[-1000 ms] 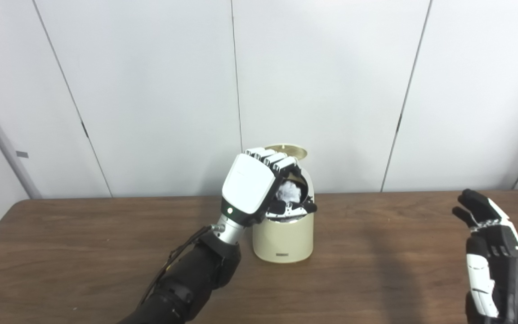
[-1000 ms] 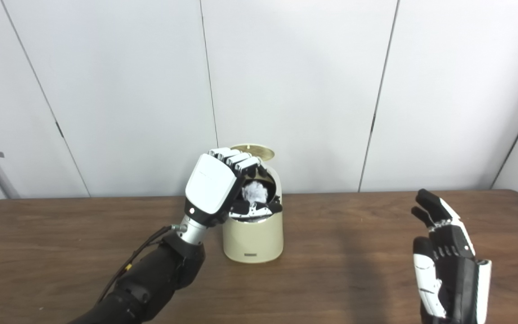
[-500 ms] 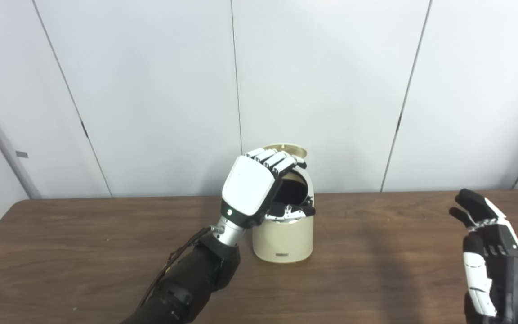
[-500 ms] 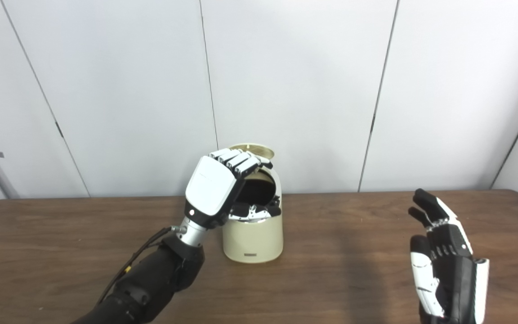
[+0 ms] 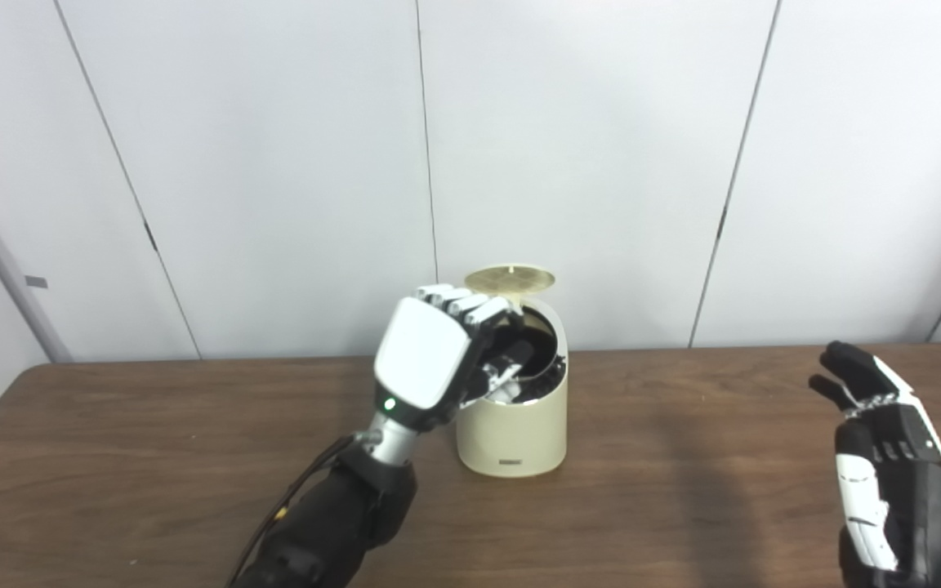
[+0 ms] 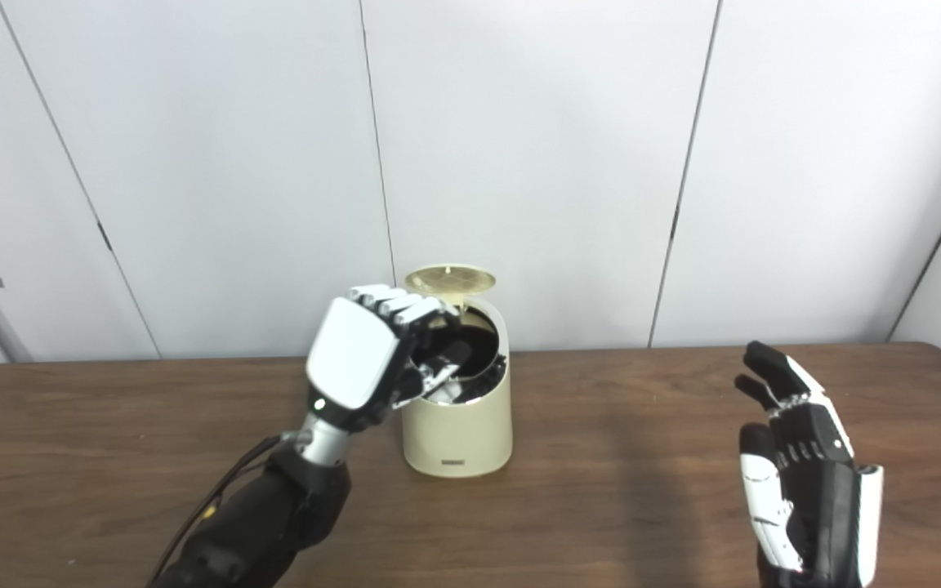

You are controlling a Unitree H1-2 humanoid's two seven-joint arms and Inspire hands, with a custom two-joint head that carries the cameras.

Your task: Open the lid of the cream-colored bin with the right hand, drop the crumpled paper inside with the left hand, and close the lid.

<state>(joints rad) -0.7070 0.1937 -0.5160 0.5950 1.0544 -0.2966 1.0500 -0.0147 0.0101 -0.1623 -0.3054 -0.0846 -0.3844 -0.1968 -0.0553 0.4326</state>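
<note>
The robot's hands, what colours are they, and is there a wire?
The left hand has a smooth white back, black underneath, a small green light and a silver wrist. A thin black cable runs along its black forearm. The right hand is black with white panels, and its fingers are dark.

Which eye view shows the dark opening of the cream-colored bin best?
The right eye view: the left hand sits further aside there, leaving more of the round cream-colored bin's dark opening exposed under the raised lid. The left eye view shows the same opening, slightly more covered by fingers.
</note>
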